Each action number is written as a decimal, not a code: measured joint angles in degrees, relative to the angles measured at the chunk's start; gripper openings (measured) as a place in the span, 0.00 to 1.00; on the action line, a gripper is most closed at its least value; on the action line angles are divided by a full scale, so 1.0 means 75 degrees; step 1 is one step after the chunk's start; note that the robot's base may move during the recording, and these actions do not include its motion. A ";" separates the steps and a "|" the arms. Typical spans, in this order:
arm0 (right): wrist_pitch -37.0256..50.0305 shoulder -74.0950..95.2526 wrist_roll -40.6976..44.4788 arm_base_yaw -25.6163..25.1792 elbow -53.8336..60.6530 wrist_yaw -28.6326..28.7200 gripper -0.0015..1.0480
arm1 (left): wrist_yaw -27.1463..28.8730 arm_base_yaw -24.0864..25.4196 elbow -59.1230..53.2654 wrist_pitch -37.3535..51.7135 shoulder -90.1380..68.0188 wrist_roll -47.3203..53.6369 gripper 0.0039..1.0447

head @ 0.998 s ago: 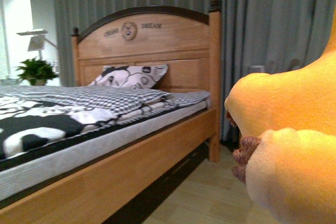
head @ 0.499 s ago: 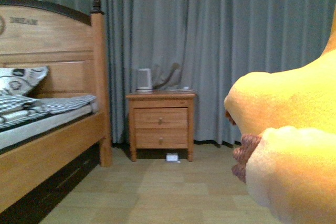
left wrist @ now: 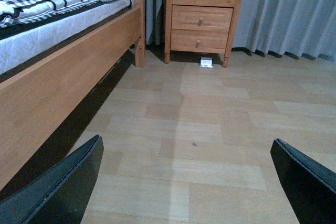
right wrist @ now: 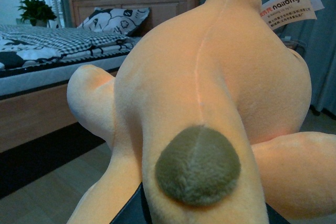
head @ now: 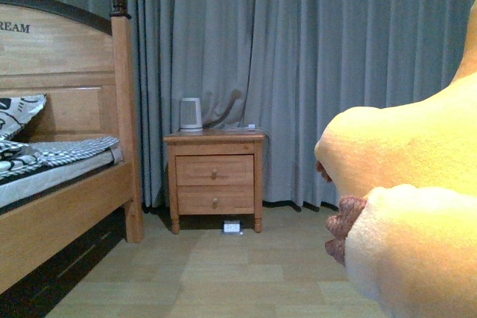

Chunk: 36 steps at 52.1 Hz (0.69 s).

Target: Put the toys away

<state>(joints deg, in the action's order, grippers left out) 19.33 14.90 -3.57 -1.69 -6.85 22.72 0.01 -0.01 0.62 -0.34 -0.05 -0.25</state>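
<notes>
Holding the toy (head: 402,184) aloft, right of the nightstand (head: 215,180) and clear of the floor (head: 246,273) for carrying, the right claw (right wrist: 132,213) was clamped on its body; the left claw (left wrist: 187,148) gaped empty.

Soft, dimmish room light. The orange-yellow plush animal (head: 417,161) glares and blurs up close; shadow darkens beneath the wooden bed (left wrist: 63,72).

The bed's wooden headboard (head: 56,72) has dark letters "REAM" near its top edge. The start of the word is cut off. In front of the bed, the white tag (right wrist: 289,6) on the plush toy (right wrist: 210,77) says "nailong". The small lines under that word are too tiny to read.
</notes>
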 joint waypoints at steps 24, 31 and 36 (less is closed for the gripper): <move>0.0000 0.0000 0.0000 0.0003 0.0000 -0.0009 0.16 | 0.0000 0.0000 0.0000 0.0000 0.0000 0.0000 0.95; 0.0000 0.0000 0.0000 0.0003 0.0000 -0.0003 0.16 | 0.0000 0.0000 -0.0003 0.0000 0.0000 0.0000 0.95; 0.0000 0.0000 0.0000 0.0003 0.0000 0.0000 0.16 | 0.0000 0.0000 0.0000 0.0000 0.0000 0.0000 0.95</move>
<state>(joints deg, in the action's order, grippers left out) 19.33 14.90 -3.57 -1.67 -6.85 22.72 0.01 -0.01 0.62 -0.34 -0.05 -0.25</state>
